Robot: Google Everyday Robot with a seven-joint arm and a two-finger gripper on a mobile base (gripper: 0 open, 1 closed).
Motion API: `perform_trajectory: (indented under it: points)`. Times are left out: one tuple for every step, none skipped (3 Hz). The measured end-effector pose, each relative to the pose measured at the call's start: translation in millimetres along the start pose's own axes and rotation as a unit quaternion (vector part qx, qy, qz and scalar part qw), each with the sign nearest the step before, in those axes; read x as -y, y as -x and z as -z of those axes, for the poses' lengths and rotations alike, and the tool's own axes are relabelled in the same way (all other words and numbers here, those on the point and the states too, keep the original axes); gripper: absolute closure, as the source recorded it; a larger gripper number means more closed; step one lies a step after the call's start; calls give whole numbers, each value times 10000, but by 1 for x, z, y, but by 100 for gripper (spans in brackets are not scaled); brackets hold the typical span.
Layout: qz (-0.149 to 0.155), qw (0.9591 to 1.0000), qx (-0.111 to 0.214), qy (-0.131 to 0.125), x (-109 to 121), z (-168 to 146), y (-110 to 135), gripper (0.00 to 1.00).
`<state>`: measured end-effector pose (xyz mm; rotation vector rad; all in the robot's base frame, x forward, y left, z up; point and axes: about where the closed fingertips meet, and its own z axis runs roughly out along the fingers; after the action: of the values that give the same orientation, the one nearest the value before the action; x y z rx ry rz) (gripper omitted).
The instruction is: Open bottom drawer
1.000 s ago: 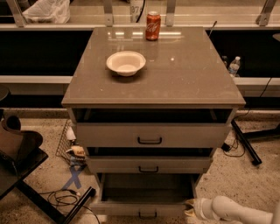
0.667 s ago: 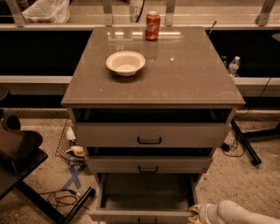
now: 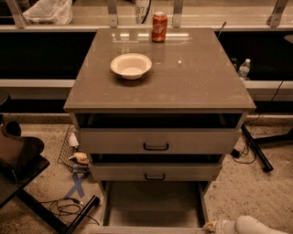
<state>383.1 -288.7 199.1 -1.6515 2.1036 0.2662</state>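
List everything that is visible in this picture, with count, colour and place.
cabinet: one, grey-brown, centre.
bowl: one, white, on the cabinet, left of centre.
soda can: one, red, at the cabinet's back edge.
top drawer: one, grey, slightly open.
middle drawer: one, grey, slightly open.
bottom drawer: one, grey, pulled far out.
water bottle: one, clear, right of the cabinet.
plastic bag: one, white, top left.
hand: one, whitish, bottom right, by the bottom drawer's front corner.

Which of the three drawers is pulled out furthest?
The bottom drawer: floor exposed, while top drawer and middle drawer are barely ajar. Gripper is at the bottom drawer's front right corner.
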Motion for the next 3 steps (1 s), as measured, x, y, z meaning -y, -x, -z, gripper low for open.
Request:
perform_trajectory:
  points:
    - [99, 9999, 6, -66, 16, -4, 10, 100]
    - [100, 9999, 6, -67, 16, -4, 10, 100]
    - [183, 9996, -157, -154, 26, 7, 20, 100]
